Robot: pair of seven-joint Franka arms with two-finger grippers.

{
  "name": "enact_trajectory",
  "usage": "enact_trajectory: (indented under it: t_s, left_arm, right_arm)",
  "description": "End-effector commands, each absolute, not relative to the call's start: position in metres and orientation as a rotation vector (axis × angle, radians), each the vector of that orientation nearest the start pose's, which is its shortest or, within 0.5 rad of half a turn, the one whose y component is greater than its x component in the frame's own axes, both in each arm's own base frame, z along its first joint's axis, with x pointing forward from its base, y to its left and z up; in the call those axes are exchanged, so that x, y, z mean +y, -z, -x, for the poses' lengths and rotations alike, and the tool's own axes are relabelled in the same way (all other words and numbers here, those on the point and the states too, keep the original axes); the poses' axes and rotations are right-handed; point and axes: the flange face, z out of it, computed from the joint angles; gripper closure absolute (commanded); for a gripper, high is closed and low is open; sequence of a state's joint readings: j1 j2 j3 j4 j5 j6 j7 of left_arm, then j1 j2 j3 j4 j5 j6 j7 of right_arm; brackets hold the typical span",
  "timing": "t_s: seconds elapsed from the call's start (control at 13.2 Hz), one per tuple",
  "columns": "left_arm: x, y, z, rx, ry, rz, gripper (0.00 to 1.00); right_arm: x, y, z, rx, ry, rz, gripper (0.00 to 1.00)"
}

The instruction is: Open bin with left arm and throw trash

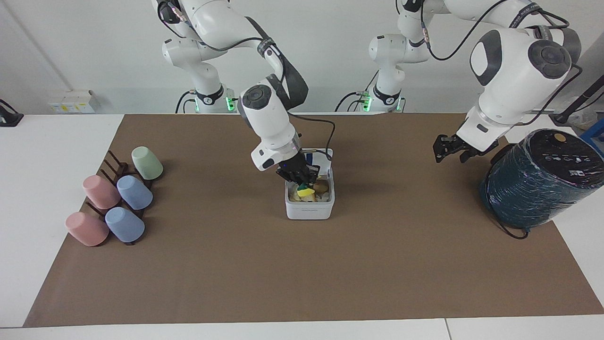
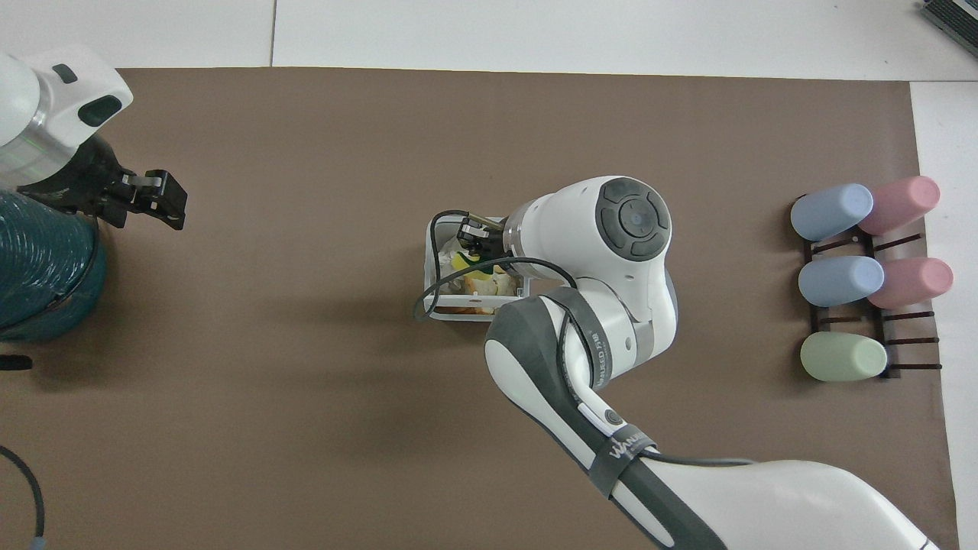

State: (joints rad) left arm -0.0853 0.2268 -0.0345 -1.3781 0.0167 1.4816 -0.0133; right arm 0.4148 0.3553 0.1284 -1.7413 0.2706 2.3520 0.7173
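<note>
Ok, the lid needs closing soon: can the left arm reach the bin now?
Probably not cleanly: the right gripper hangs in the open bin, crowding its lid, and the left gripper is by the teal cylinder.

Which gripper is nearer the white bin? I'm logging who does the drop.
Right. The right gripper is over the bin, at a yellow-green sponge piece; the left gripper hangs beside the teal cylinder.
</note>
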Motion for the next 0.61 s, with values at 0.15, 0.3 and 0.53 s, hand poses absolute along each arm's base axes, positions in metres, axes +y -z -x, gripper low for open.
enact_trajectory:
  t_s: [0.15, 0.3, 0.53]
  left_arm:
    - [-0.062, -0.581, -0.592, 0.265, -0.231, 3.068, 0.13]
    - [-0.063, -0.581, -0.591, 0.267, -0.203, 3.072, 0.01]
    - [-0.066, -0.582, -0.595, 0.266, -0.158, 3.075, 0.00]
  right_arm:
    - [0.343, -0.397, -0.574, 0.526, 0.062, 2.717, 0.22]
    - [0.340, -0.406, -0.577, 0.517, 0.087, 2.719, 0.00]
    - [0.316, -0.452, -0.582, 0.511, 0.171, 2.707, 0.00]
